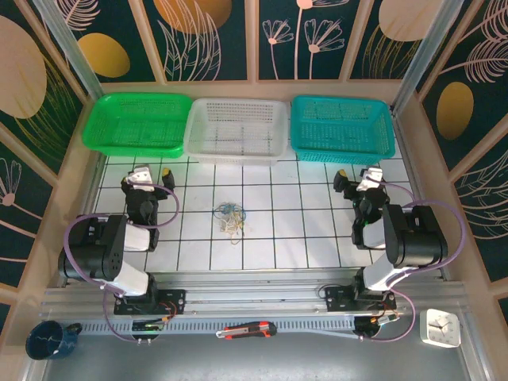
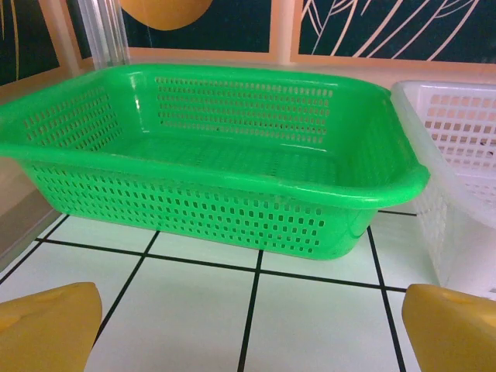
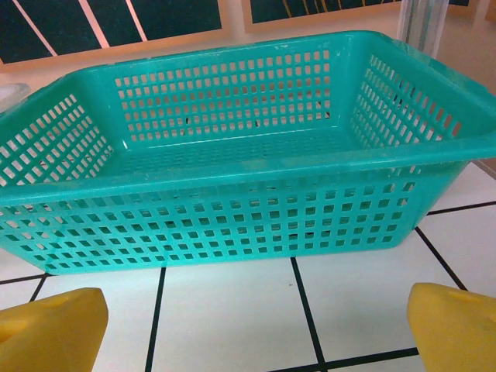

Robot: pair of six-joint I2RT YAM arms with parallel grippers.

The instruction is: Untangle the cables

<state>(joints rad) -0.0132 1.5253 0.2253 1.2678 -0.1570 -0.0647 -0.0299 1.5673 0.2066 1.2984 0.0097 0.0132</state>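
Note:
The cables lie as one small tangle of thin blue, yellowish and white cords on the white gridded table, near its middle. My left gripper rests open at the table's left, well apart from the tangle, and faces the green basket. Its yellow fingertips stand wide with only bare tile between them. My right gripper rests open at the right and faces the teal basket. Nothing sits between its yellow fingertips.
A green basket, a white basket and a teal basket line the far edge, and all look empty. A box cutter, a blue mug and a white clock lie on the near ledge behind the arm bases.

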